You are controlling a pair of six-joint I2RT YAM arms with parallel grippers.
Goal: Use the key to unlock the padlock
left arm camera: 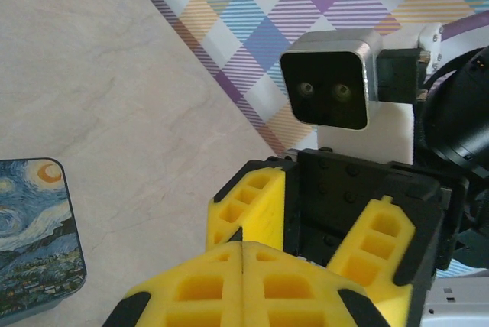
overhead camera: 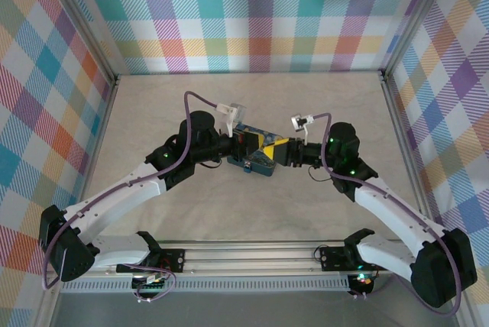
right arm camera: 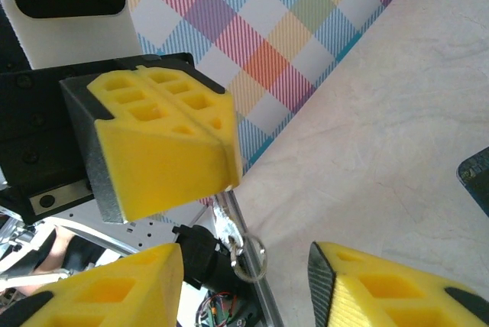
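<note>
Left claw (left arm camera: 241, 281) and right claw (right arm camera: 246, 266) show bright yellow fingers (left arm camera: 199, 289) on black mounts (left arm camera: 359, 182). Beside the left claw sits a dark-blue tin (left arm camera: 30, 243) with swirling starry print; beige marbled table (left arm camera: 137, 113), pastel plaid walls (left arm camera: 252, 29).

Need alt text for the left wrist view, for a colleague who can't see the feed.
The left hand, yellow fingers pressed shut, sits at the bottom edge facing the right hand, whose yellow fingers stand apart. A tin with a starry-night print lies on the pale table at lower left, a plaid wall behind.

Pastel plaid walls (overhead camera: 260, 14) on three sides; beige marbled tabletop (overhead camera: 252, 212); even light
</note>
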